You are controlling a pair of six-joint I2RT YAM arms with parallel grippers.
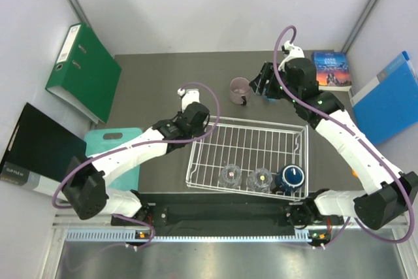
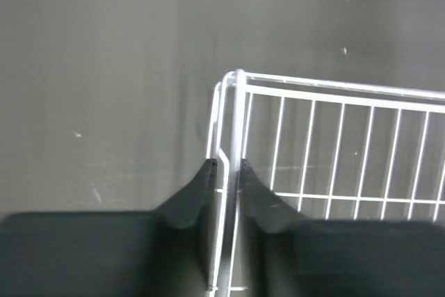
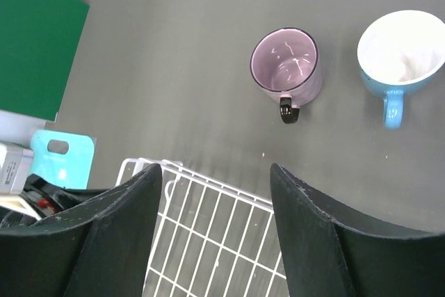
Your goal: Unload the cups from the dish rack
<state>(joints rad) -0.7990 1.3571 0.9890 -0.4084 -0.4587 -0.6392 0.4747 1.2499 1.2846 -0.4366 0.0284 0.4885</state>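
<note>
Entry, what I am seeing:
- Glass tumblers (image 1: pixel 230 174) and navy mug (image 1: pixel 292 176) are sitting along the lower edge of the dish rack (image 1: pixel 261 122), centre frame.
- I am judging the glasses light, slick and breakable, best pinched on one wall at the rim. The mug looks stiff and heavier.
- Pink mug (image 3: pixel 285 60) and blue mug (image 3: pixel 401 50) are standing on the dark matte table (image 1: pixel 157 89).
- Left claw (image 2: pixel 226 168) is pinching the rack's corner wire.
- Right claw (image 3: pixel 215 172) is hanging apart, empty.
- White walls are enclosing the table.

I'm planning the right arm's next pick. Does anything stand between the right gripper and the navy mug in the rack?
Nothing visible does. The right gripper hangs open beyond the far rim of the dish rack; the grid between is bare. The two tumblers stand left of the navy mug, off that line.
</note>
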